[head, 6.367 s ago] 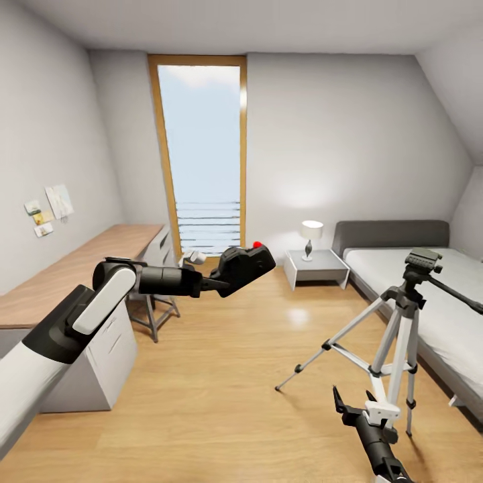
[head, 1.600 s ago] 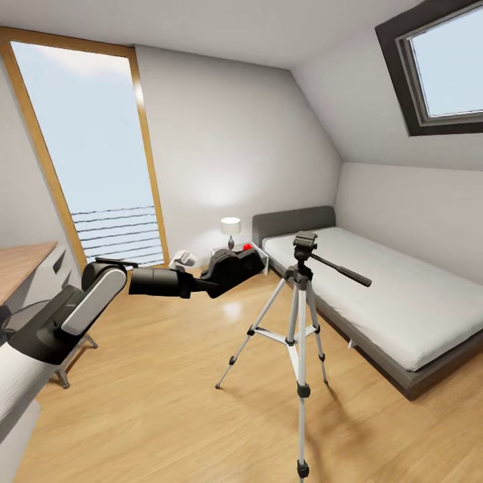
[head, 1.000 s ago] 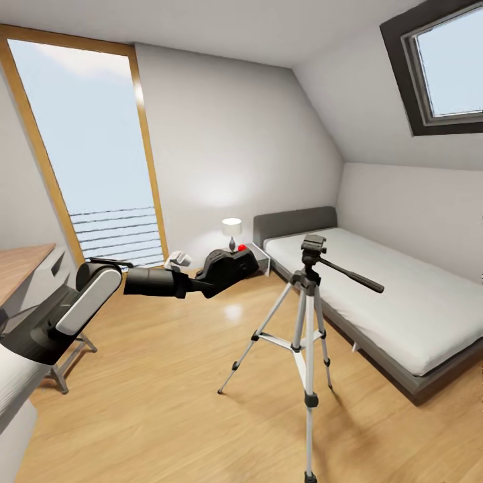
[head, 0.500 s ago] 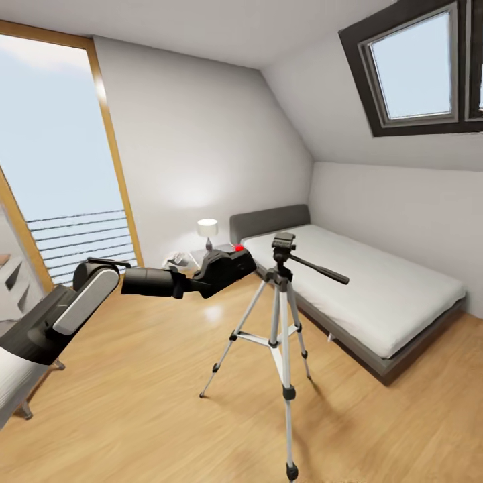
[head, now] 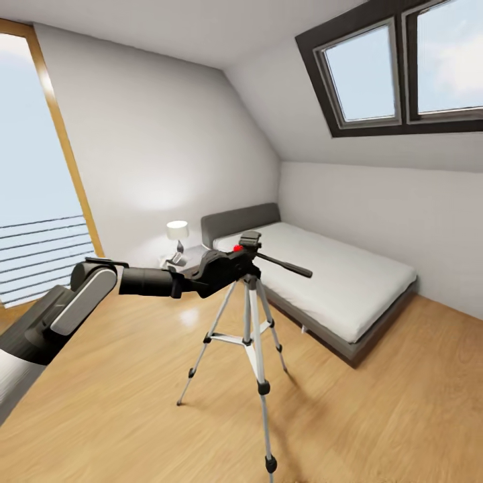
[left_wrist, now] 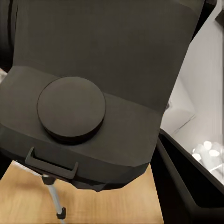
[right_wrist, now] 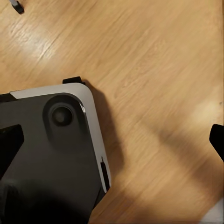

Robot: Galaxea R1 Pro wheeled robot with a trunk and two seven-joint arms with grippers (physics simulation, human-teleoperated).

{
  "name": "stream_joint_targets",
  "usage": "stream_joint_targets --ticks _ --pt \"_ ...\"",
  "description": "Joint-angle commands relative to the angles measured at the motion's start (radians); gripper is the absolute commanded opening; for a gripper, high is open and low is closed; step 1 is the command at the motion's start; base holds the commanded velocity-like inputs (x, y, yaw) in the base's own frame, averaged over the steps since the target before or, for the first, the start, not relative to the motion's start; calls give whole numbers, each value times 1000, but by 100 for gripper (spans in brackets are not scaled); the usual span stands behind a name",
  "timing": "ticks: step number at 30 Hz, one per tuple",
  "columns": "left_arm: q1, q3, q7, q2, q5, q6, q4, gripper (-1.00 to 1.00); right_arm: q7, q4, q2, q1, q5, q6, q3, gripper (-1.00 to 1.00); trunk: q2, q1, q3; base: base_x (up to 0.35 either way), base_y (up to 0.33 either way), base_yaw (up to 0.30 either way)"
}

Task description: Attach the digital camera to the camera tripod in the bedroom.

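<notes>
In the head view my left gripper is shut on the digital camera, a black boxy body with a red button on top. It is held just left of the black head of the camera tripod, at about the head's height, and partly overlaps it. Whether they touch I cannot tell. The tripod's silver legs stand spread on the wood floor, its pan handle pointing right. The left wrist view has the camera's black body close up, with a tripod leg beyond it. My right gripper hangs open over the floor.
A grey low bed stands behind and right of the tripod. A nightstand with a white lamp sits by the far wall. A double skylight is up on the right, a tall window on the left. My base is under the right arm.
The head view has swung right: the window slid off to the left and the skylight came in. The gap between the held camera and the tripod head has closed.
</notes>
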Motion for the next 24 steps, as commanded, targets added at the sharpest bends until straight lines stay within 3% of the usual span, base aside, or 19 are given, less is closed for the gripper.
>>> stream_joint_targets --ticks 1,7,16,24 --pt "-1 -1 -7 4 -1 2 -1 -100 2 4 1 -2 -9 -7 8 100 -2 1 -2 16 53 -300" --pt "-1 -1 -7 7 -1 3 -1 -100 3 4 1 -2 -10 -7 7 100 -2 1 -2 78 139 -208" --pt "-1 -1 -7 8 -1 3 -2 -100 3 4 2 -2 -10 -7 6 100 -2 1 -2 192 231 -29" --pt "-1 -1 -7 8 -1 3 -2 -100 3 4 2 -2 -10 -7 6 100 -2 1 -2 80 63 -105"
